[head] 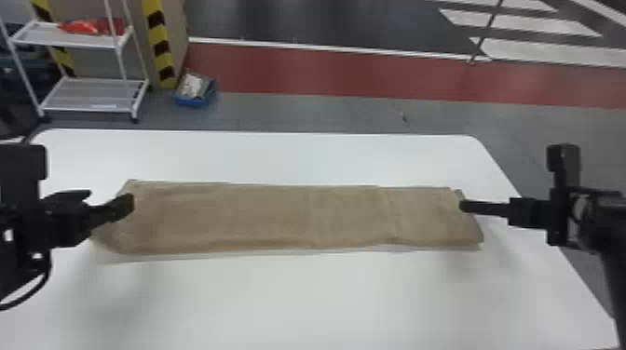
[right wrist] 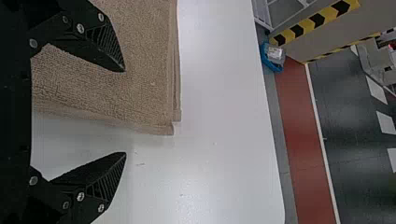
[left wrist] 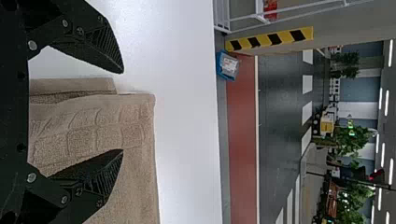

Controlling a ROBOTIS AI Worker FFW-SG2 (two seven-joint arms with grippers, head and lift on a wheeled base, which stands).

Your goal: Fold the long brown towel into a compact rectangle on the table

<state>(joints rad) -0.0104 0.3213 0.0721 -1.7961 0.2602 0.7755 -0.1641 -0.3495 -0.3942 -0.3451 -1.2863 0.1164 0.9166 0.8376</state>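
Wedge-shaped fingers apart, the left gripper hovers at one end of the long brown towel, a flat strip of nubby cloth stretching rightward across a smooth white table. At its other end hangs the right gripper, ridged fingers parted and empty.

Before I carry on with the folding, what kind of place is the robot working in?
Probably an indoor industrial hall or robotics workshop: there is black-and-yellow hazard tape, a red floor lane edged in white, and a white wire-shelf rack beyond the table.
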